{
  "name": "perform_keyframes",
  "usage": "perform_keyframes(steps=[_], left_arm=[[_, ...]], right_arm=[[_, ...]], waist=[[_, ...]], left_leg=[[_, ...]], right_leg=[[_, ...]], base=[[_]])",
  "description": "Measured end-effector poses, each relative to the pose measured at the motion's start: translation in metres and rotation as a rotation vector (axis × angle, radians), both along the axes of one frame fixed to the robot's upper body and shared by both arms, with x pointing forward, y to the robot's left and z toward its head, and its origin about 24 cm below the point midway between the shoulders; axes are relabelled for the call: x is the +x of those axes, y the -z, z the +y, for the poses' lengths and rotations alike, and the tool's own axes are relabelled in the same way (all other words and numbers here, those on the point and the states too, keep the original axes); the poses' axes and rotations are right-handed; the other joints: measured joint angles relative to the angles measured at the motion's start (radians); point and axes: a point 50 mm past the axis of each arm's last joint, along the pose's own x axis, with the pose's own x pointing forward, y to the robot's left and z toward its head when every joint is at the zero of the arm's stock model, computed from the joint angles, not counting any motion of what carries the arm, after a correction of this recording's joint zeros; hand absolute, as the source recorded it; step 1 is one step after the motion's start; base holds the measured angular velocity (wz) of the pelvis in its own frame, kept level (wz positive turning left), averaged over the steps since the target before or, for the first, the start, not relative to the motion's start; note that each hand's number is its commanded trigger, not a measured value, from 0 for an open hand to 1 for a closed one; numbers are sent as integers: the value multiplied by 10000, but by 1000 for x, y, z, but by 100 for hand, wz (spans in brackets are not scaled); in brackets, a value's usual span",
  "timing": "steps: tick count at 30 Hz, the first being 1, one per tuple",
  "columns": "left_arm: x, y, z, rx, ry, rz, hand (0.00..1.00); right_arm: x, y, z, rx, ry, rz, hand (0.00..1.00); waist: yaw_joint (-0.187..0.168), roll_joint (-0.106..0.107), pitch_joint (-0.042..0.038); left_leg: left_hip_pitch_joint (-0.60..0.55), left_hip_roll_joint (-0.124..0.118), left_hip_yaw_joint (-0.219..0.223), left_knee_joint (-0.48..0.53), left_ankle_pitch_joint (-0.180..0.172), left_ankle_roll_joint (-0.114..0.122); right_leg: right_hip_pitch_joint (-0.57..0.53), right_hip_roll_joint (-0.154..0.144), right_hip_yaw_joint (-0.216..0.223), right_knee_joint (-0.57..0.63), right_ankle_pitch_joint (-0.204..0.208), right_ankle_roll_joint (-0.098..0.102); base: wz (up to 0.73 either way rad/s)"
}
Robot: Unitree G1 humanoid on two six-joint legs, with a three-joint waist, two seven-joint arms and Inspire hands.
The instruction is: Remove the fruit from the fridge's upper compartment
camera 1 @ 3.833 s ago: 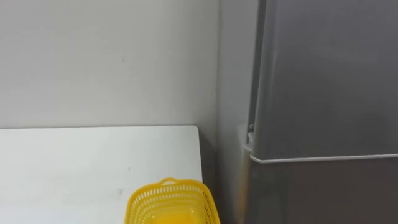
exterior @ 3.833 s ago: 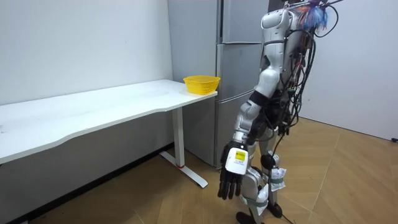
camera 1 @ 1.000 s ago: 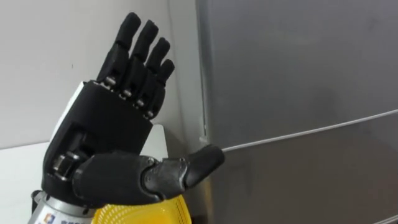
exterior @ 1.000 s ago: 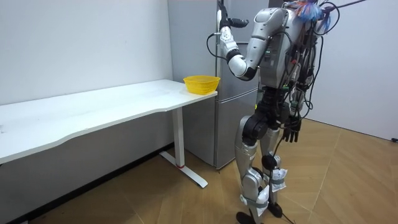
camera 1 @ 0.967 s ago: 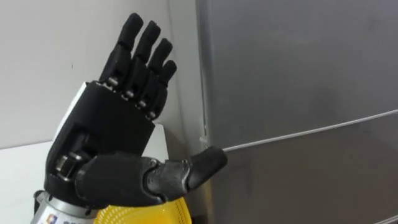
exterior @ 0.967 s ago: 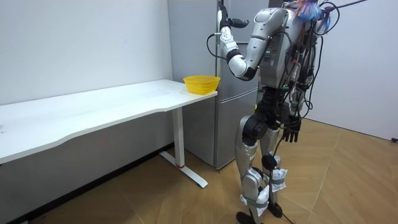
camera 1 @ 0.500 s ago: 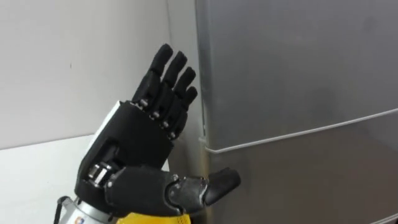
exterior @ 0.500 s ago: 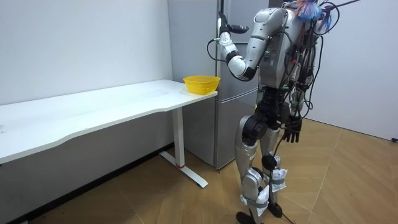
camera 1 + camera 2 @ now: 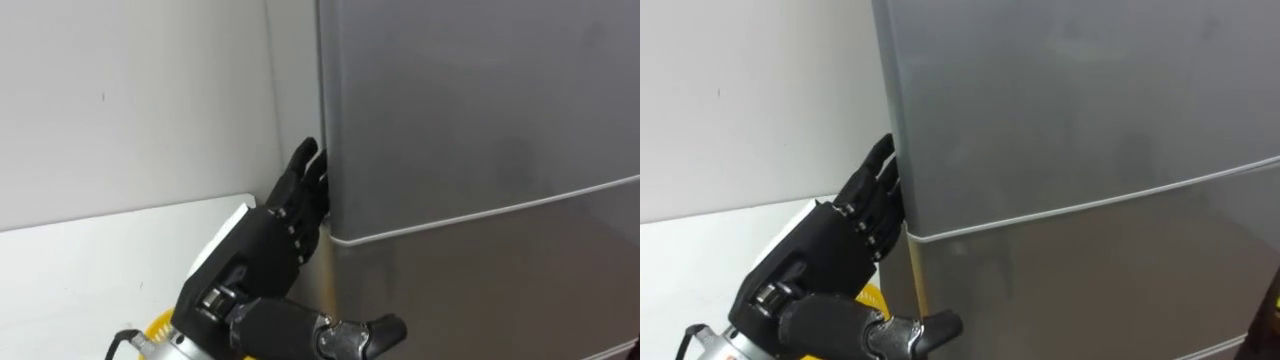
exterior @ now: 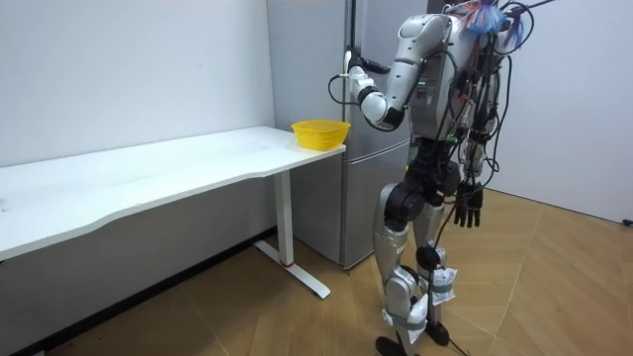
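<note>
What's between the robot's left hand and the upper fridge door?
Nothing: in the left eye view the left hand has its straight fingers against the left edge of the upper fridge door.

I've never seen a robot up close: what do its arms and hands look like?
Its black, human-shaped left hand has slim fingers, a white tag on its back and a silver wrist. The right hand is black too. The left arm is silver-grey with rounded shells.

Basket (image 10: 320, 133) on table (image 10: 148, 173), left of fridge (image 9: 480, 120)
</note>
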Motion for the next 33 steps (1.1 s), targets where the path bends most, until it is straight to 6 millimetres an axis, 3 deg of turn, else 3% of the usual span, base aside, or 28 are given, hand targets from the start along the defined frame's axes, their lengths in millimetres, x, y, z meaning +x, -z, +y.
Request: perform_keyframes(steps=[7,8,9,12,16,17,18,19,29,33], left_arm=[[1,3,-1,95,105,211,0],[1,3,-1,97,109,209,4],[1,3,-1,102,123,207,54],[1,2,-2,101,140,177,100],[4,-2,4,80,-341,37,100],[5,-3,8,27,-532,0,92],[6,-5,10,-43,-659,-54,57],[6,-6,9,-70,-675,-103,0],[8,-24,-1,-192,-76,-945,0],[6,-31,-14,-210,731,-1322,0]], right_arm=[[9,0,2,115,-421,-61,0],[11,0,2,121,-434,-106,0],[13,0,2,131,-456,-187,0],[18,0,1,142,-496,-324,0],[20,0,1,137,-511,-364,0],[20,0,1,150,-491,-361,0],[21,0,1,158,-494,-389,0],[20,0,1,165,-496,-393,0],[22,0,2,394,-536,-489,0],[22,0,2,405,-522,-486,0]], waist=[[-9,145,-96],[-9,152,-95],[-9,161,-92],[-15,188,-86],[-3,251,-91],[-18,262,-96],[-20,260,-95],[-20,259,-95],[-158,213,-47],[-237,311,-25]], left_leg=[[29,0,43,36,0,0],[28,0,44,39,0,0],[27,1,45,40,0,1],[-26,-5,46,45,14,24],[-213,-26,13,53,49,68],[-243,-28,-6,51,56,65],[-264,-27,-14,48,65,65],[-282,-27,-16,49,65,65],[-350,-64,-17,50,72,79],[-331,-58,-3,43,79,89]], right_leg=[[-11,-45,-3,42,2,0],[-12,-46,-4,37,1,0],[-16,-48,-3,28,1,0],[-85,-64,-11,21,1,1],[-253,-80,-40,30,20,27],[-258,-78,-56,38,51,28],[-251,-76,-65,29,75,29],[-251,-77,-72,32,77,30],[-264,-81,-56,28,108,67],[-290,-102,-31,6,107,58]], base=[[0],[0],[0],[2],[6],[0],[0],[0],[0],[-1]])
